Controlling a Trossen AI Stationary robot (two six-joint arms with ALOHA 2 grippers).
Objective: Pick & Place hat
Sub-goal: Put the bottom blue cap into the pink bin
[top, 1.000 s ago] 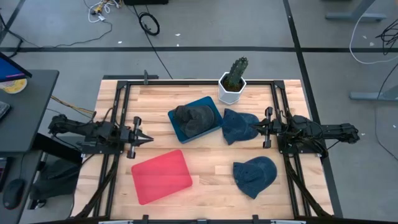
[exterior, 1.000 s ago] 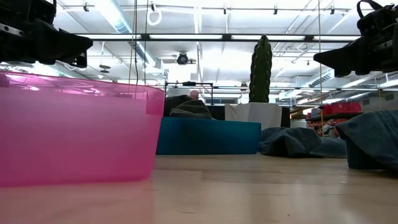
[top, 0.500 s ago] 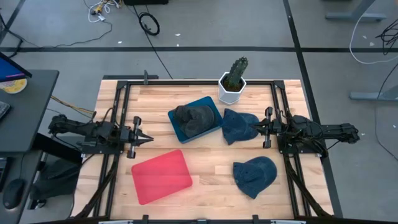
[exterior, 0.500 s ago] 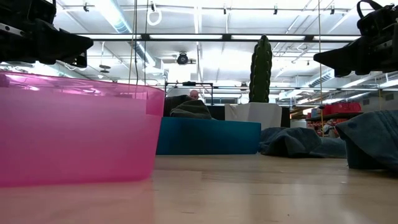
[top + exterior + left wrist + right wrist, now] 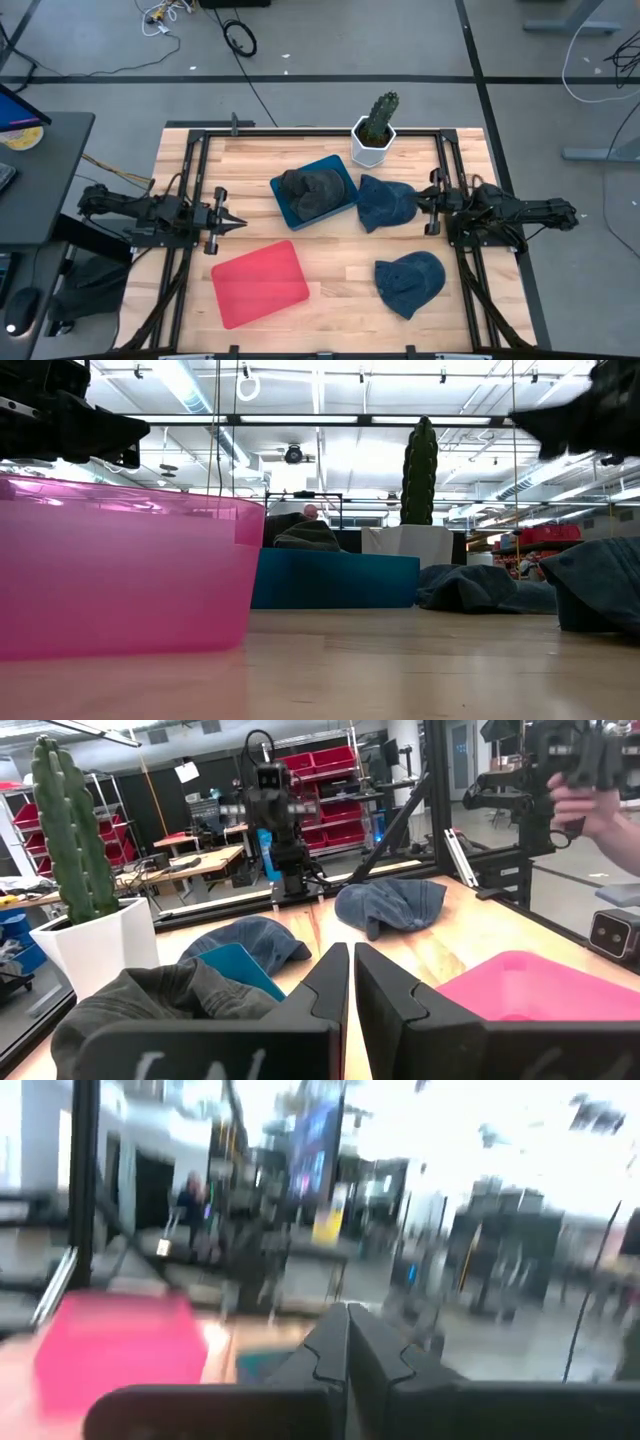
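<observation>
A dark grey hat (image 5: pixel 310 190) lies in the blue tray (image 5: pixel 343 165) at mid-table. One blue hat (image 5: pixel 385 203) lies flat on the table just right of that tray, and another blue hat (image 5: pixel 410 282) lies at the near right. My right gripper (image 5: pixel 420 204) is shut and empty, above the table beside the first blue hat's right edge; it also shows high in the low view (image 5: pixel 520 422). My left gripper (image 5: pixel 243 222) is shut and empty at the left, above the table behind the pink tray (image 5: pixel 260 283).
A cactus in a white pot (image 5: pixel 375 130) stands at the far edge behind the blue tray. Black frame rails (image 5: pixel 440 160) run along both sides of the table. In the left wrist view a person's hand (image 5: pixel 590 800) shows in the room beyond the table.
My right gripper has gone up, staying shut; its wrist view is blurred by the motion. The hats and trays have stayed where they were.
</observation>
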